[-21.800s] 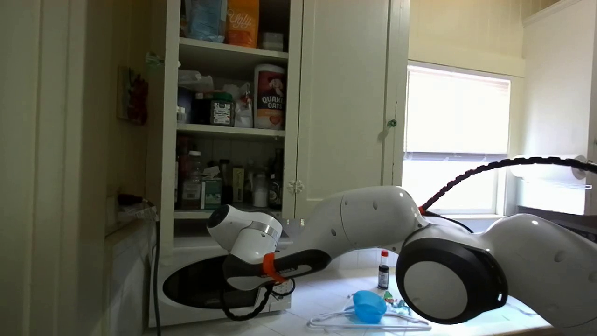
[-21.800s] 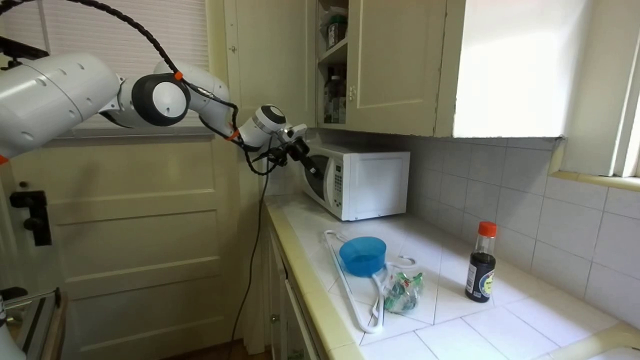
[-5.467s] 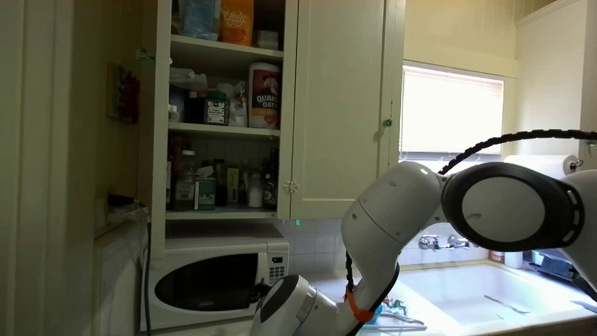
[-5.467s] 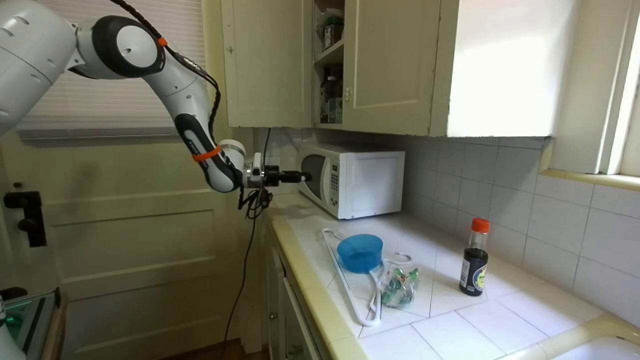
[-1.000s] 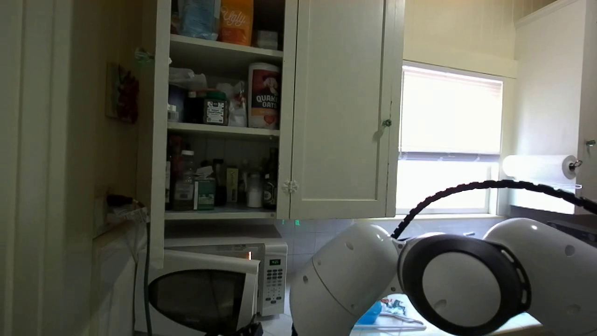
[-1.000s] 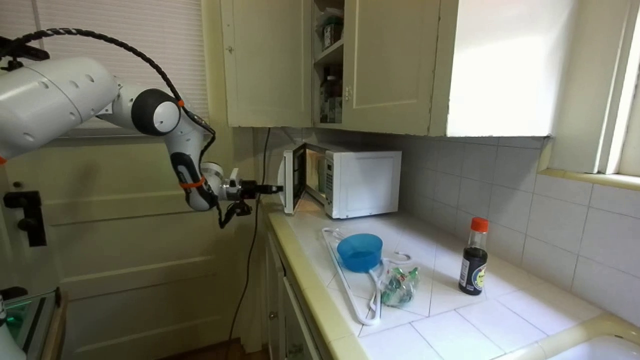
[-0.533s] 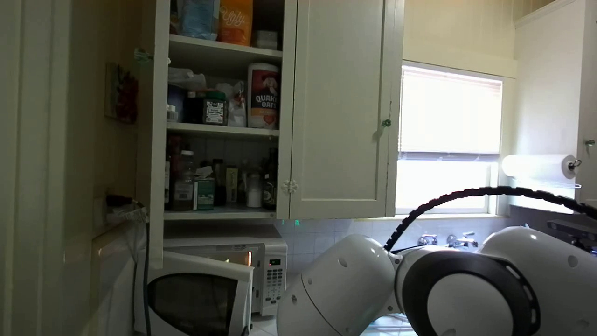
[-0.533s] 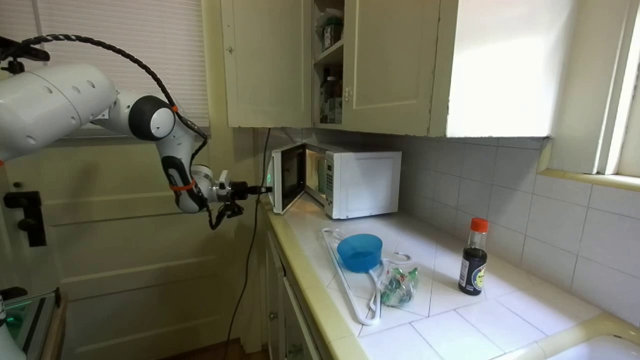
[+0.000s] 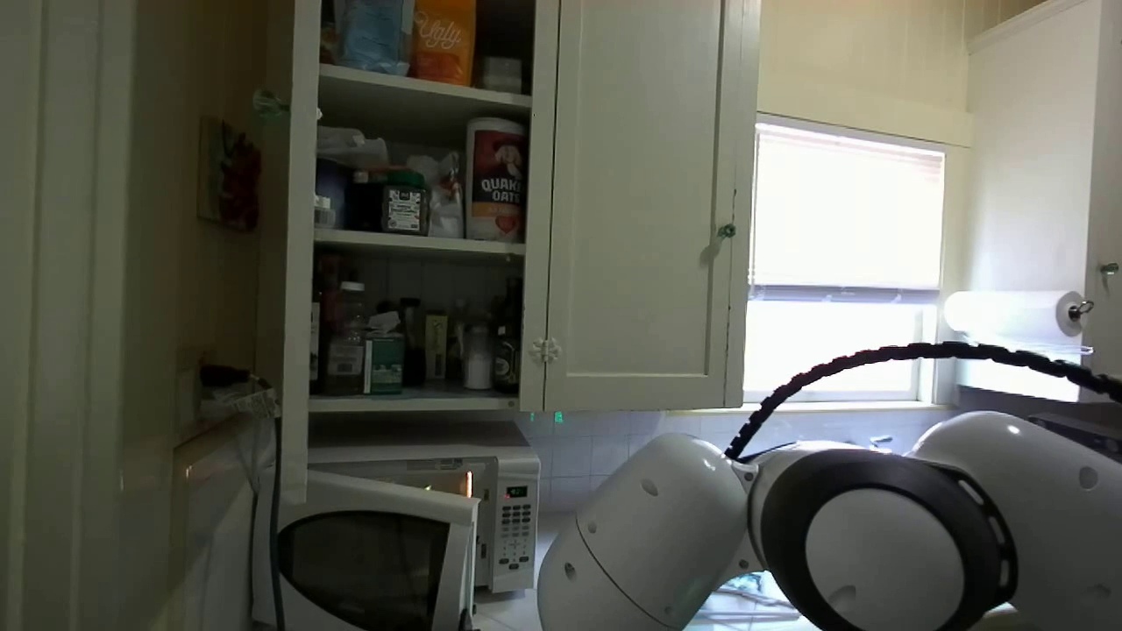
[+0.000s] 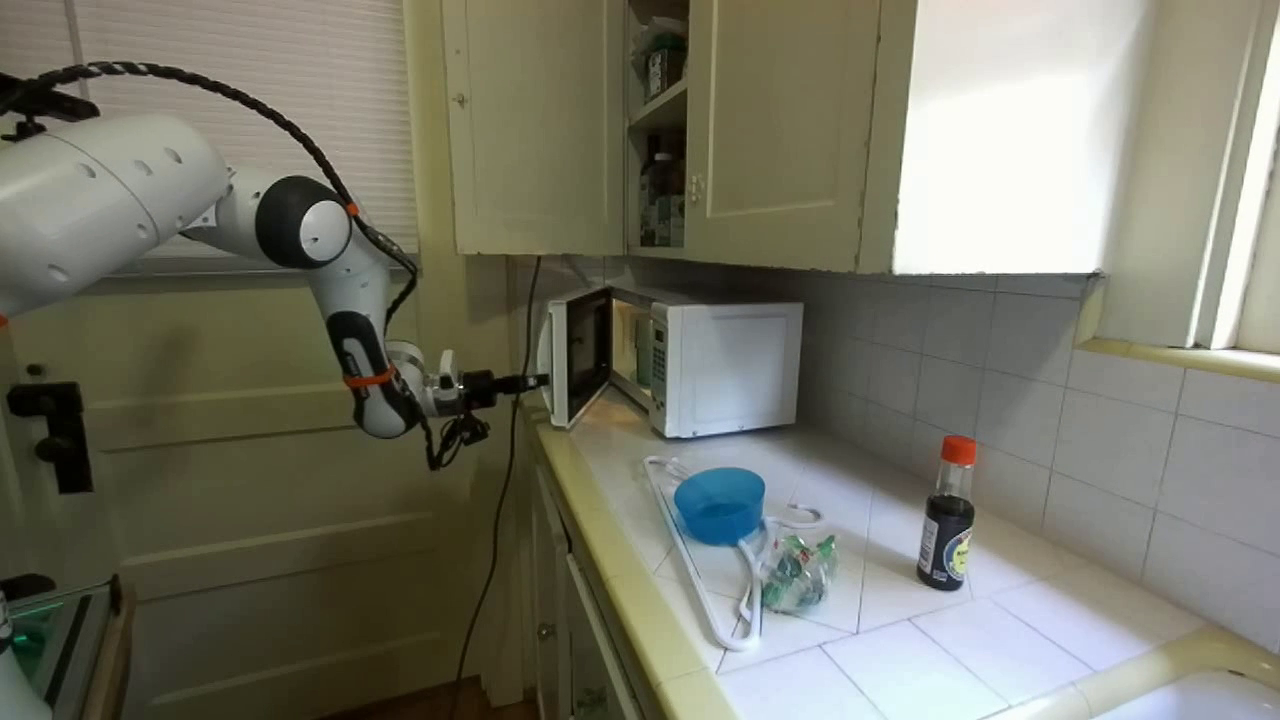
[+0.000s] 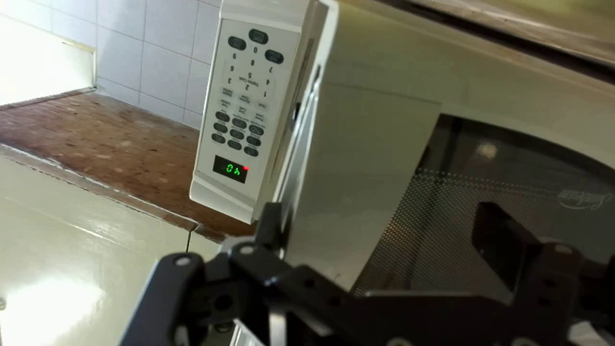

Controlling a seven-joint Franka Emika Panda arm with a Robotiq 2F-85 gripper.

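Note:
The white microwave stands on the counter with its door partly open. The door has a dark oval window and is seen from its outer face in the wrist view. My gripper is at the door's free edge. In the wrist view, my gripper has its fingers wide apart. One finger lies just beside the door's free edge, the other in front of the dark window. I cannot tell whether either finger touches the door. A greenish thing shows inside the lit microwave.
A blue bowl, a white hanger, a clear bag with green print and a red-capped dark bottle are on the counter. An open cabinet hangs above the microwave. A cord hangs behind the gripper.
The microwave door was shut 5.5 s ago and now stands ajar. Since 1 s ago it has swung wider, with my gripper moving outward at its edge; in the last half second both barely moved.

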